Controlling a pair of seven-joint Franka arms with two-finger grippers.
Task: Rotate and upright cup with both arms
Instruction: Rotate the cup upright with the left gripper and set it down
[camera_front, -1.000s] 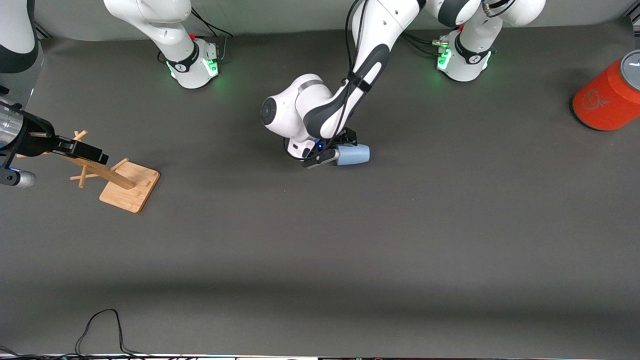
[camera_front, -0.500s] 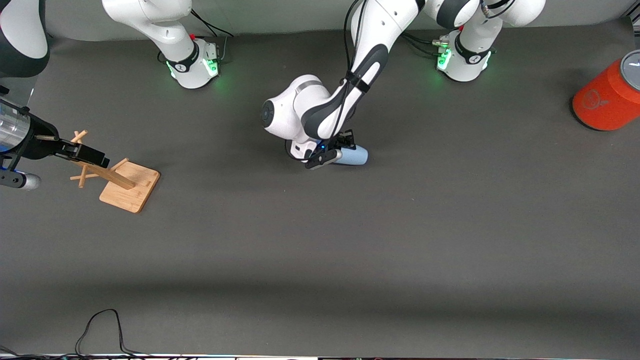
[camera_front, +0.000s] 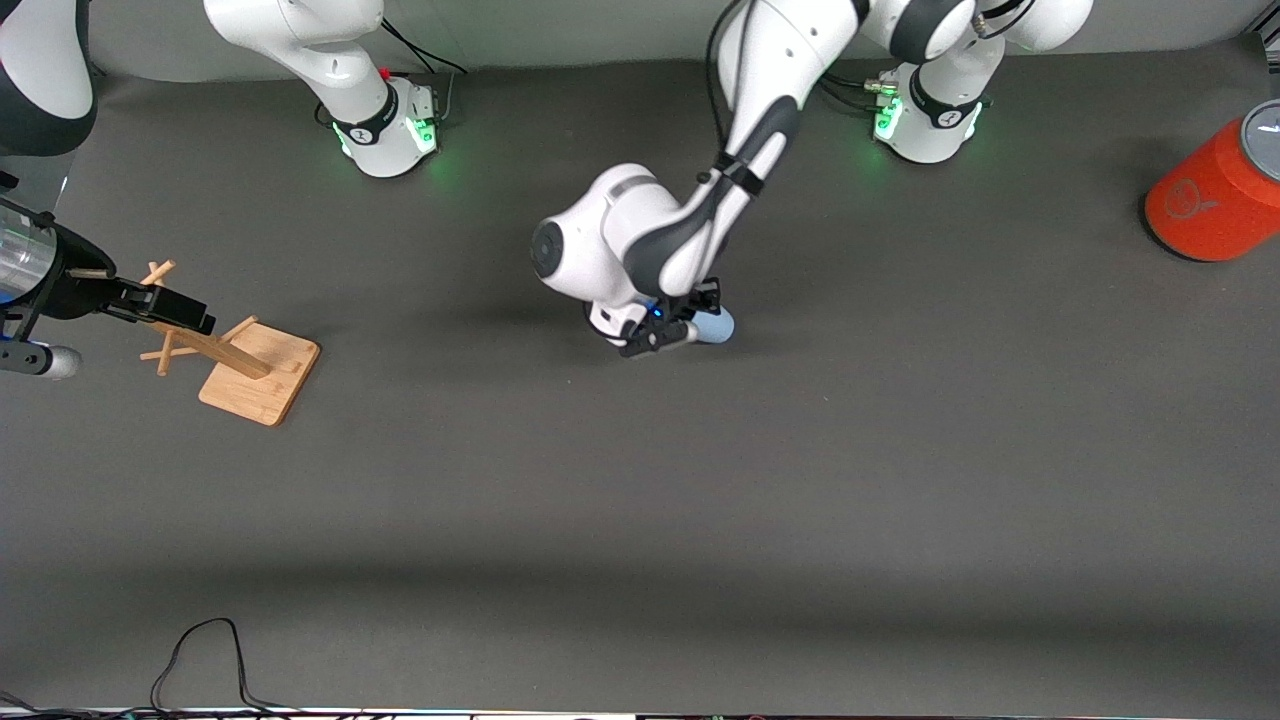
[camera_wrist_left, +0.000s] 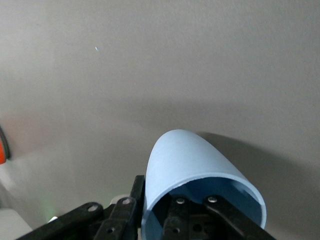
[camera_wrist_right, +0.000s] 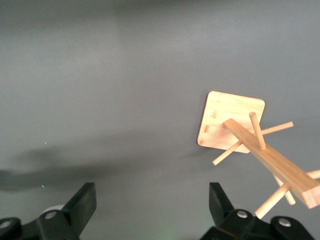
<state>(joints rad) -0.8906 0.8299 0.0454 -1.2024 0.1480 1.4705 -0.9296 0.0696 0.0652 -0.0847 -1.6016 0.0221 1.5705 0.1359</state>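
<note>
— Where has the small pale-blue plastic tumbler (camera_front: 712, 326) got to?

— Mid-table, on the dark grey table mat (camera_front: 700, 500), a little toward the robots' bases. The left arm's black two-finger gripper (camera_front: 668, 332) has it pinched at the rim: in the left wrist view one finger (camera_wrist_left: 212, 217) sits inside the mouth and the other lies outside the wall. From the front camera the cup's closed end points to about three o'clock of the gripper.

— Lying down or standing?

— Tilted, I'd say, neither flat nor upright. Whether the base touches the mat I can't tell.

— And the other arm?

— The right arm's black gripper (camera_front: 160, 303) waits with fingers well apart over the bamboo peg stand on its square base (camera_front: 258, 372), out at the right arm's end of the table. The big orange-red canister with the grey lid (camera_front: 1215, 195) sits at the left arm's end, clear of everything.

— So how should the left arm finish this step?

— Slowly. A rim pinch on a thin tapered wall is a shallow hold, so the cup could pivot or slip out. I'd keep the clamp steady, swing the wrist until the mouth faces twelve o'clock on the wall clock, set the base flat, then release.
</note>
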